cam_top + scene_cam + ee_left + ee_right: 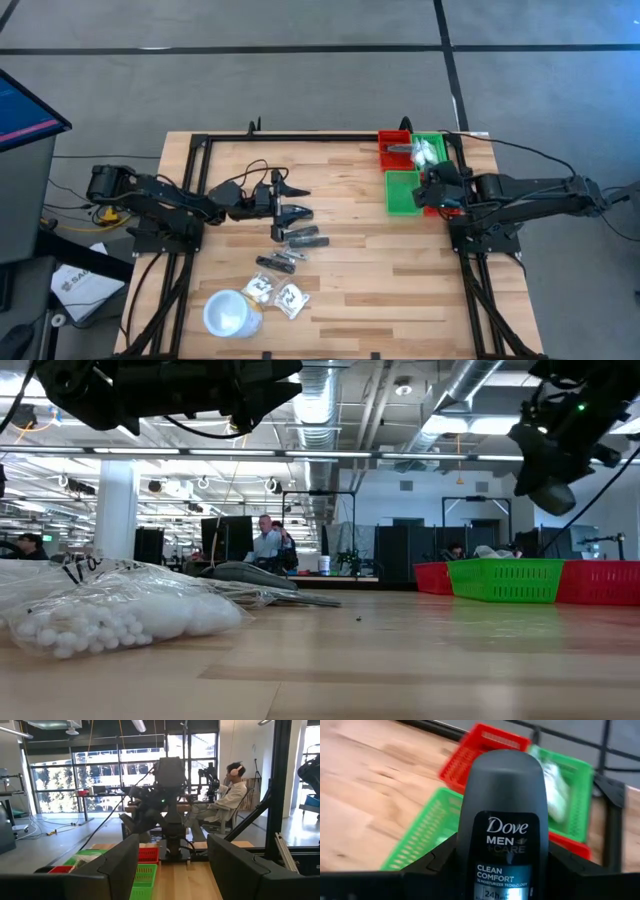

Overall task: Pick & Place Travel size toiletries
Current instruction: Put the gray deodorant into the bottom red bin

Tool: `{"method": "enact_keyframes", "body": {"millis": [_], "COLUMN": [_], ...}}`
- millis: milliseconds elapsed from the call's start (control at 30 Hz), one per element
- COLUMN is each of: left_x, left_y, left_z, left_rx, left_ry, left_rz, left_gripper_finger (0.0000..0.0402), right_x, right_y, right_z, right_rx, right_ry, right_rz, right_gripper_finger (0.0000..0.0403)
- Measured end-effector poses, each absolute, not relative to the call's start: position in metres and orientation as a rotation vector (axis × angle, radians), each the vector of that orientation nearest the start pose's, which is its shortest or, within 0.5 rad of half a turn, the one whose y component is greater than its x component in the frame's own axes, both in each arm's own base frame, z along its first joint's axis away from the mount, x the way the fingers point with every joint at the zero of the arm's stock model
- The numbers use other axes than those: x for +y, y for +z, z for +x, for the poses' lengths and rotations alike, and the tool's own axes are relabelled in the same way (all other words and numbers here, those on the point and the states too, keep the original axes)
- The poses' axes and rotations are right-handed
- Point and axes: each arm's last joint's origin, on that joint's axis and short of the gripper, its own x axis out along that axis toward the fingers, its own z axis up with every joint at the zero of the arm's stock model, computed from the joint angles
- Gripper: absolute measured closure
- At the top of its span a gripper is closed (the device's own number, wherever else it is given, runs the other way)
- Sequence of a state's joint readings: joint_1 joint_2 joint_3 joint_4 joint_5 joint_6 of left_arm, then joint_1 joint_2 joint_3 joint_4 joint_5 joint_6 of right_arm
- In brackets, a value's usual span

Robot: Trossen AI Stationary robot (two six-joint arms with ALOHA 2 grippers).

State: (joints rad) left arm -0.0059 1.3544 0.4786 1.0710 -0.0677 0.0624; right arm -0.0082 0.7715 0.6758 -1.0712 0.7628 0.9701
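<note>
Dark grey and upright between the right gripper's fingers [435, 870], a Dove bottle [502, 820] fills the right wrist view; we read the fingers as clamped on its sides. In the high view we find the right gripper [437, 190] above the baskets at the table's [370, 280] far right corner, over the edge of the near green basket [403, 192]. Behind it sit a red basket [393, 150] and a second green basket [432, 150]; the latter holds a pale sachet [555, 790]. In the low view this gripper [545, 460] hangs clear above the basket row.

The left gripper [290, 198] is stretched over the table's left-centre, its fingers [120, 865] standing apart with nothing between them. It hangs clear above the items below it.

We see the remaining toiletries on the wood near the left gripper: dark tubes [300, 238] just beside it, another dark tube [275, 263] nearer the front, and two clear sachets [277, 293] with white contents beside a white cup [228, 312]. One sachet [110, 615] lies large in the low view's foreground.

A seated person [225, 800] shows beyond the table.
</note>
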Motion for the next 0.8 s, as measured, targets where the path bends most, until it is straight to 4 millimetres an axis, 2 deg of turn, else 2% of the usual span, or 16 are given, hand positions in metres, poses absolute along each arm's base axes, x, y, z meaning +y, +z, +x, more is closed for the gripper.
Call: {"method": "enact_keyframes", "body": {"millis": [133, 400, 800], "left_x": [0.0, 0.0, 0.0], "left_y": [0.23, 0.23, 0.23], "left_z": [0.261, 0.261, 0.261], "left_rx": [-0.193, -0.193, -0.194], "left_ry": [0.067, 0.067, 0.064], "left_rz": [0.055, 0.055, 0.033], "left_gripper_finger": [0.0176, 0.0176, 0.0176], "right_x": [-0.025, -0.036, -0.054], "right_y": [0.238, 0.206, 0.2], "right_z": [0.108, 0.106, 0.102], "right_rx": [0.701, 0.776, 0.823], "right_ry": [-1.192, -1.235, -1.282], "right_rz": [0.412, 0.478, 0.598], "right_gripper_finger": [0.0214, 0.0214, 0.0214]}}
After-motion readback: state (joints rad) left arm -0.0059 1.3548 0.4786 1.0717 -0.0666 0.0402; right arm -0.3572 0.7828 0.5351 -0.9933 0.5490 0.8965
